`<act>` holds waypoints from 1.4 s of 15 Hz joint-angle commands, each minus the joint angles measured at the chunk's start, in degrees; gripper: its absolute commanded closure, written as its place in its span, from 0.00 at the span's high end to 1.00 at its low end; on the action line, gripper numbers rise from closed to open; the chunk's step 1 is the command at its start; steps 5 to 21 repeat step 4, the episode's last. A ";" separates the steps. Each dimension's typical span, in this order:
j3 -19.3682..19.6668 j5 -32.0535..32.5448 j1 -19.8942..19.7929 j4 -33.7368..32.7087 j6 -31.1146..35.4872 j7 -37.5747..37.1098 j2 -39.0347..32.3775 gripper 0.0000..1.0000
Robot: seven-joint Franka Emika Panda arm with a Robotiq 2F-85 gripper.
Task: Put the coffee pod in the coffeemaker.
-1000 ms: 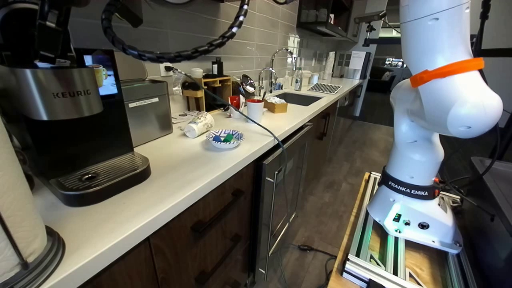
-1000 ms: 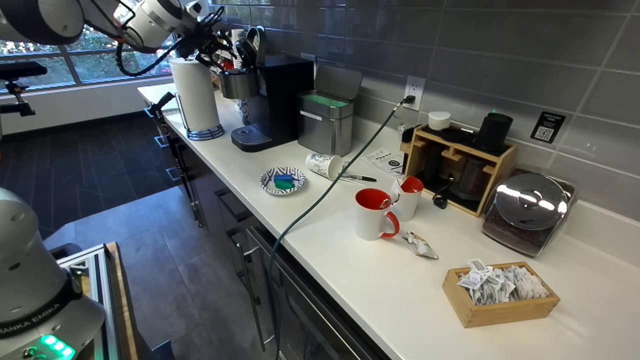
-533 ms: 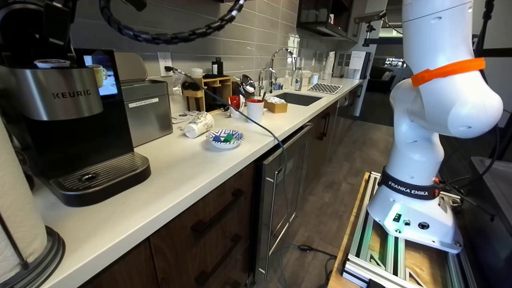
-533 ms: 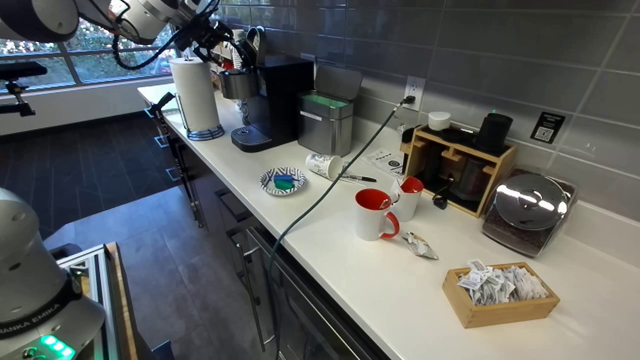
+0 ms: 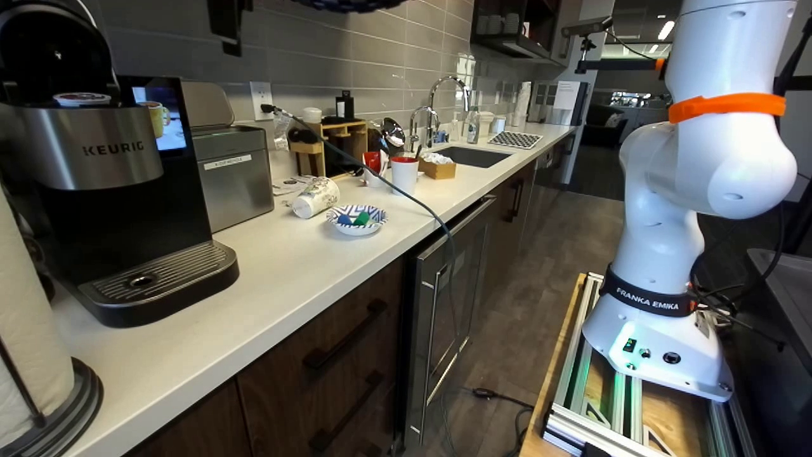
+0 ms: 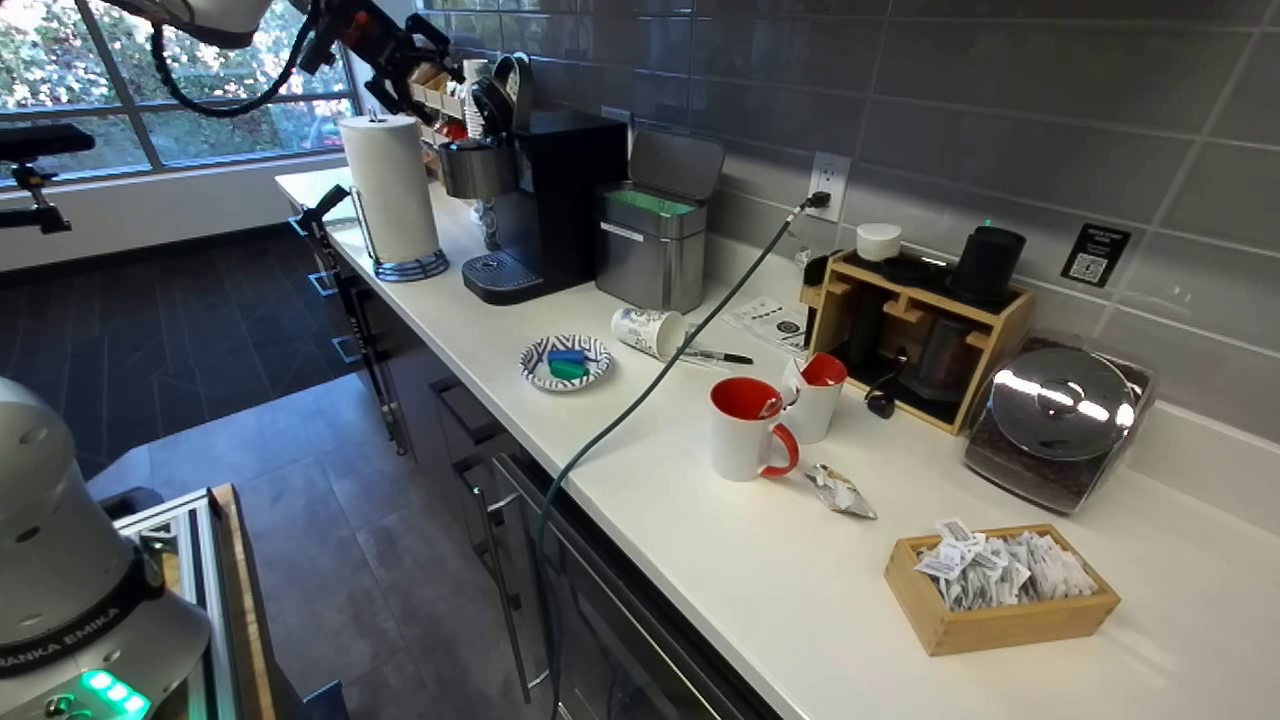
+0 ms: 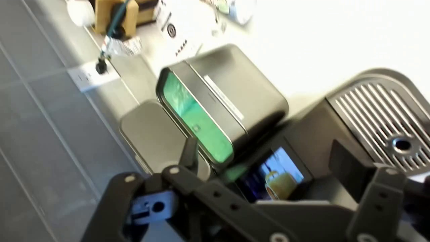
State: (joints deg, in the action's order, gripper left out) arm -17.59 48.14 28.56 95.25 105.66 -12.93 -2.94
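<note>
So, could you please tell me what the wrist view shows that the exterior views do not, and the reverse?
Only the wrist view: a small square mark inside the silver box.

Only the exterior views: the red-lined mugs, the wooden packet box, the robot's base and, as far as I can tell, the coffee pod.

Both: the coffeemaker, its drip tray, the wall outlet, the silver box itself and the pincer, open in the wrist view.

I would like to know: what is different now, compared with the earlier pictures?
The gripper has risen and drawn away from the coffeemaker; it stands open. The coffee pod, partly hidden one second ago, shows plainly at the coffeemaker's open top; whether it was let go during these pictures, I cannot tell. The patterned plate and the tipped paper cup stayed in place.
</note>
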 commanded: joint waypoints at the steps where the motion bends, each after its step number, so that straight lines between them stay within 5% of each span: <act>1: -1.58 -1.98 -2.74 12.82 -7.44 -7.27 10.28 1.00; 2: -2.04 -2.24 -3.25 14.38 -10.04 -9.41 11.42 1.00; 3: -2.61 -0.78 -3.53 7.63 -7.82 -5.33 6.30 1.00; 21: -2.85 -1.04 -3.93 9.89 -9.29 -6.79 8.06 1.00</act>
